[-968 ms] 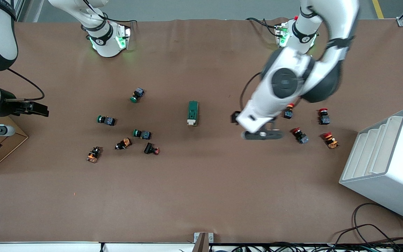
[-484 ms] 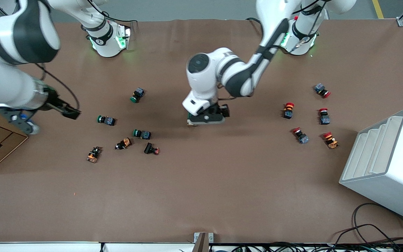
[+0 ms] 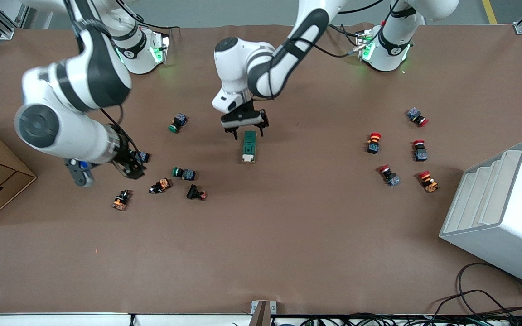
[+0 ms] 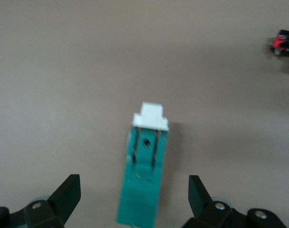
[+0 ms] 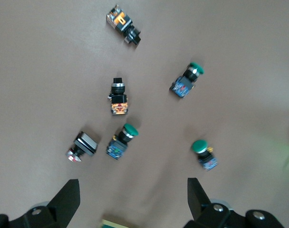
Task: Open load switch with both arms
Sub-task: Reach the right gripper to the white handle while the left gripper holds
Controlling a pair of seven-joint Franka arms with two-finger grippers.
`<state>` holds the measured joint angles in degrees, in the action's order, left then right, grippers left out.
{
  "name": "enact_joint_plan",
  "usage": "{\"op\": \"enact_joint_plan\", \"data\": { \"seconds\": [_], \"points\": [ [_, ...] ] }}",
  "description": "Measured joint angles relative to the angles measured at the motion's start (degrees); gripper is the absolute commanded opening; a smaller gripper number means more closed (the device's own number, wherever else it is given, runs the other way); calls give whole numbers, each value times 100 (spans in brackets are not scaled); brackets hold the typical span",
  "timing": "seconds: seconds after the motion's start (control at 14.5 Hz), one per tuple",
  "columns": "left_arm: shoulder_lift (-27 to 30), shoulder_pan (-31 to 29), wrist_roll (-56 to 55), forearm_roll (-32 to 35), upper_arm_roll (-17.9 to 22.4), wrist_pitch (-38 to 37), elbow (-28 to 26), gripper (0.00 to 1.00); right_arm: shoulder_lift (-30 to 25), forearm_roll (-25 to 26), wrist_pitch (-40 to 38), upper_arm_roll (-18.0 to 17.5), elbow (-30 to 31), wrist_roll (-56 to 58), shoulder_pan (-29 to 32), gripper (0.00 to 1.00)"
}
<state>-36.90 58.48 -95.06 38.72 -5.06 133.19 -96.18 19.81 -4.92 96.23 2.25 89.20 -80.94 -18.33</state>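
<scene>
The load switch lies flat on the bench near its middle, long axis running toward and away from the front camera, white lever end nearer that camera and dark-green body toward my bases. My left pincer hangs just over the green end of the load switch, its fingers spread wide; in the left wrist view the block sits between the two fingertips with clear space on each side and nothing touching. My right pincer is over the cluster of push buttons toward the right arm's end of the bench, well apart from the switch, its fingers likewise spread, as the right wrist view shows. I judge the load switch to be a light, rigid moulded-plastic part that will slide on the smooth bench if pushed from one side only. Recommended hold: close the left pincer across the narrow width of the green body, on its flat parallel sides, clear of the white lever. The lever looks small and thin; I would treat it as the fragile part and load it gently with the right pincer, while the left restrains the body.
</scene>
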Motion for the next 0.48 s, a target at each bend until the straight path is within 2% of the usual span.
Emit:
{"op": "enact_joint_plan", "data": {
  "seconds": [0.21,0.48],
  "points": [
    [-5,181,-1495,1665,-8,449,-642,99,604,-10,93,-2,-327,-859,-281,100],
    [-9,183,-3064,3647,-149,611,-1268,98,1391,-134,254,-9,-903,-2064,-793,100]
  ]
}}
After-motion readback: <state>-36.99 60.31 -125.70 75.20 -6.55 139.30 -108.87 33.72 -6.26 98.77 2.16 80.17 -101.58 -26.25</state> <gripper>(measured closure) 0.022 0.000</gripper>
